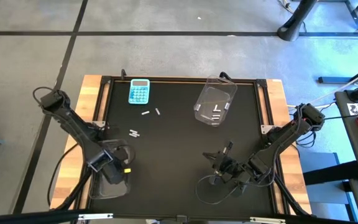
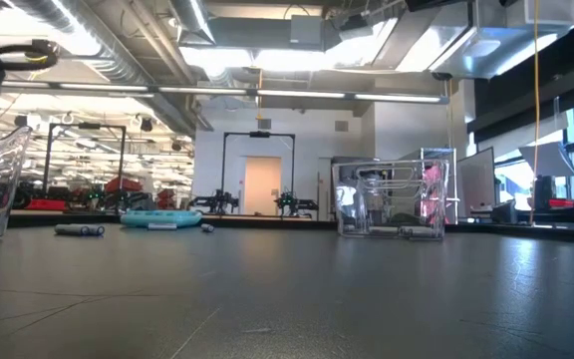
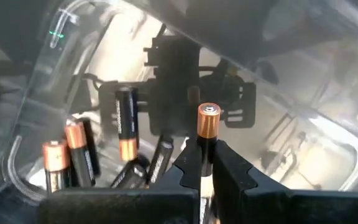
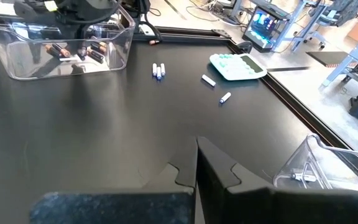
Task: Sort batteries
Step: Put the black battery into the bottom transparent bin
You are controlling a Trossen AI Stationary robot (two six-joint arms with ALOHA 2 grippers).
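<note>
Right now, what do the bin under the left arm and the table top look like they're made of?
The bin looks like clear, glossy hard plastic: you see the batteries inside through its walls, and its edges catch light. The table top looks like a matte black mat or sheet, probably rubber or plastic, giving only soft reflections; its border appears to be pale wood.

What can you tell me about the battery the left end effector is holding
The battery is a slim cylinder, black with a copper-coloured top band and a silvery terminal cap. It stands upright, clamped between the shut fingers of the left end effector, inside a clear plastic bin at the table's near left corner. Other black-and-copper batteries lie jumbled beside it.
</note>
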